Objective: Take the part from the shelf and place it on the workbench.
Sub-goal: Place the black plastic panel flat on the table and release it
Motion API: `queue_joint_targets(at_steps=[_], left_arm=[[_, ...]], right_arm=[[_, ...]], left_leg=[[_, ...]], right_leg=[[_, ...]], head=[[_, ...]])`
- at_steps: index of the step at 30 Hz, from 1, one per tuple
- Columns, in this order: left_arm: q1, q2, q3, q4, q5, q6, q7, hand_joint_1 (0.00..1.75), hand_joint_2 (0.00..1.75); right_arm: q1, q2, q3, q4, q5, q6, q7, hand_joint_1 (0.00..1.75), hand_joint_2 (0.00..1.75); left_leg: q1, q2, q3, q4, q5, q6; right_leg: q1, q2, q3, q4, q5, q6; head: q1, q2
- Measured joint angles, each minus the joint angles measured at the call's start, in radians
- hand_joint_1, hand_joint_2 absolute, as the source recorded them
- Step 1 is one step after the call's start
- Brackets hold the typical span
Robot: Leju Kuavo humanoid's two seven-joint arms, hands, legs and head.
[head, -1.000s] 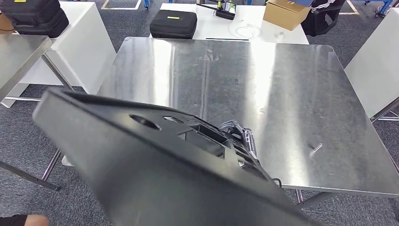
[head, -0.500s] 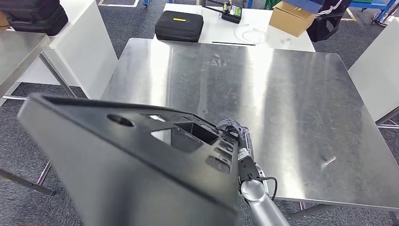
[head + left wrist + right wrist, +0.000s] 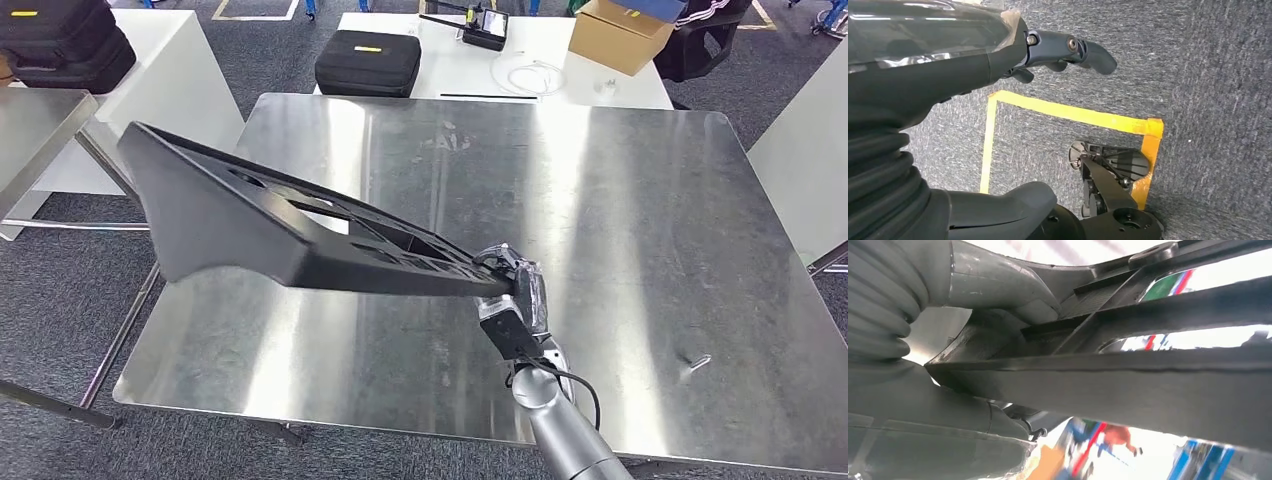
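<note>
Head view first: the right robot hand (image 3: pixel 512 285) has a firm hold of one end of the black part (image 3: pixel 290 225), fingers wrapped round its edge; the panel sticks out toward 10 o'clock, hanging in the air over the steel table (image 3: pixel 620 200), not touching it as far as I can see. It looks like stiff moulded plastic with cutouts, long and flat, probably light but awkward; gripped at one end it has lots of leverage, so I'd guess it wants to droop or twist; a hold nearer the middle, by a cutout, would be steadier. Compared with half a second ago it's swung away from the camera and flattened out, now edge-on over the table rather than looming up close.

Left wrist view: the left robot hand (image 3: pixel 998 65) hangs over grey carpet with yellow tape, fingers loosely apart, holding nothing.

Right wrist view: the thick thumb (image 3: pixel 1003 282) presses on the part's ribbed underside (image 3: pixel 1148 385); solid clamp.
</note>
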Motion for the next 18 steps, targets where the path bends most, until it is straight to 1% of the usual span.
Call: queue_joint_targets(at_steps=[1,4,7,9,10,12,14,16,18], left_arm=[[0.0,0.0,-0.002,0.0,-0.002,0.0,0.0,0.0,1.75],[0.001,0.001,-0.009,0.0,-0.005,0.0,-0.001,0.0,1.75],[0.001,0.0,-0.015,0.0,-0.011,0.0,-0.001,0.0,1.75],[0.001,0.0,-0.017,0.0,-0.016,0.0,-0.001,0.0,1.75],[0.001,0.0,-0.017,0.0,-0.017,0.0,-0.001,0.0,1.75],[0.001,0.0,-0.019,0.0,-0.019,-0.002,-0.001,0.0,1.75],[0.001,0.001,-0.023,0.0,-0.022,-0.005,-0.001,0.0,1.75],[0.001,0.003,-0.029,0.0,-0.024,-0.008,0.0,0.0,1.75],[0.001,0.004,-0.033,0.0,-0.025,-0.01,0.0,0.0,1.75]], right_arm=[[-0.012,-0.006,-0.007,0.021,0.03,-0.031,0.009,1.75,1.75],[-0.057,-0.031,-0.03,0.093,0.122,-0.117,0.043,1.75,1.75],[-0.107,-0.054,-0.053,0.169,0.181,-0.166,0.066,1.75,1.75],[-0.135,-0.066,-0.066,0.212,0.202,-0.184,0.072,1.75,1.75],[-0.146,-0.07,-0.071,0.23,0.209,-0.19,0.074,1.75,1.75],[-0.165,-0.077,-0.081,0.26,0.237,-0.198,0.087,1.75,1.75],[-0.185,-0.085,-0.099,0.287,0.3,-0.203,0.11,1.75,1.75],[-0.218,-0.096,-0.127,0.327,0.361,-0.204,0.129,1.75,1.75],[-0.262,-0.109,-0.15,0.38,0.387,-0.204,0.141,1.75,1.75]], left_leg=[[0.0,0.001,0.002,-0.004,-0.002,0.001],[0.001,0.001,0.006,-0.014,-0.008,-0.002],[0.002,0.002,0.006,-0.016,-0.007,-0.012],[0.001,0.002,0.008,-0.016,-0.007,-0.018],[0.001,0.002,0.008,-0.016,-0.007,-0.019],[-0.001,0.002,0.01,-0.016,-0.006,-0.019],[-0.003,0.002,0.011,-0.015,-0.006,-0.019],[-0.005,0.002,0.012,-0.015,-0.006,-0.019],[-0.007,0.002,0.012,-0.015,-0.006,-0.019]], right_leg=[[0.001,0.0,0.0,0.0,-0.001,-0.002],[0.004,0.0,-0.001,0.0,-0.002,-0.004],[0.005,0.0,0.0,0.0,-0.002,-0.005],[0.005,0.0,0.002,0.0,-0.002,-0.006],[0.005,0.0,0.003,0.0,-0.002,-0.006],[0.003,0.0,0.004,0.0,-0.001,-0.006],[0.001,0.0,0.005,0.0,-0.001,-0.006],[-0.001,0.0,0.005,0.0,-0.001,-0.006],[-0.003,-0.001,0.006,0.0,-0.001,-0.006]], head=[[0.0,0.0],[0.0,0.0],[0.0,0.0],[0.0,0.0],[0.0,0.0],[0.0,0.0],[0.0,0.0],[0.0,0.0],[0.0,0.0]])
